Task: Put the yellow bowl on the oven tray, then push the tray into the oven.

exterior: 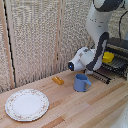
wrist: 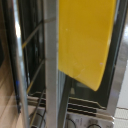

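Observation:
The yellow dish [exterior: 108, 57] sits at the open mouth of the oven [exterior: 120, 46], just above the dark wire baking sheet [exterior: 116, 65]. My grabber [exterior: 103, 59] reaches to the dish from the exterior view's left, and its fingers are mostly hidden behind my white arm. In the wrist view the yellow dish [wrist: 82, 40] fills the frame very close and tilted, with the oven's silver frame [wrist: 50, 75] and dark wire bars [wrist: 85, 106] behind it. The grabber appears shut on the dish's rim.
The oven's ribbed fold-down door [exterior: 102, 76] hangs open in front. A blue mug [exterior: 81, 82] stands just below my wrist. A small orange-yellow piece [exterior: 58, 80] and a large white patterned plate [exterior: 27, 105] lie on the wooden table [exterior: 75, 110].

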Robot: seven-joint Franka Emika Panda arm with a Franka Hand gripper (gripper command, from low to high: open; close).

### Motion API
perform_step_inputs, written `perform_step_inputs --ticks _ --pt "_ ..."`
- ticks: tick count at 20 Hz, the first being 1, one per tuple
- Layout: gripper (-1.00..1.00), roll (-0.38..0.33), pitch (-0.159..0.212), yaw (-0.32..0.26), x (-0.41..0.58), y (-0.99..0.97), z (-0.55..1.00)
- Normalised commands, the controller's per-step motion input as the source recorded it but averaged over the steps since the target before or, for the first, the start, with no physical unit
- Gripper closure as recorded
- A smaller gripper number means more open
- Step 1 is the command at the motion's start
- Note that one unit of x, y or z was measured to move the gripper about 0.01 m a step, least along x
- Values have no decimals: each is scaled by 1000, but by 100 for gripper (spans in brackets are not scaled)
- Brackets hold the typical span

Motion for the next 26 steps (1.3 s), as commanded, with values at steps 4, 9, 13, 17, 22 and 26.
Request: perform_step_inputs --ticks 4,9,13,17,22,26 --pt "100 13 2 0 0 -29 0" --pt "100 119 86 -28 265 -100 122" --pt "100 176 83 -40 312 -82 437" --pt "100 120 207 -51 420 -1 513" --pt "100 142 195 -69 452 0 519" --pt "100 126 166 -97 450 -55 605"
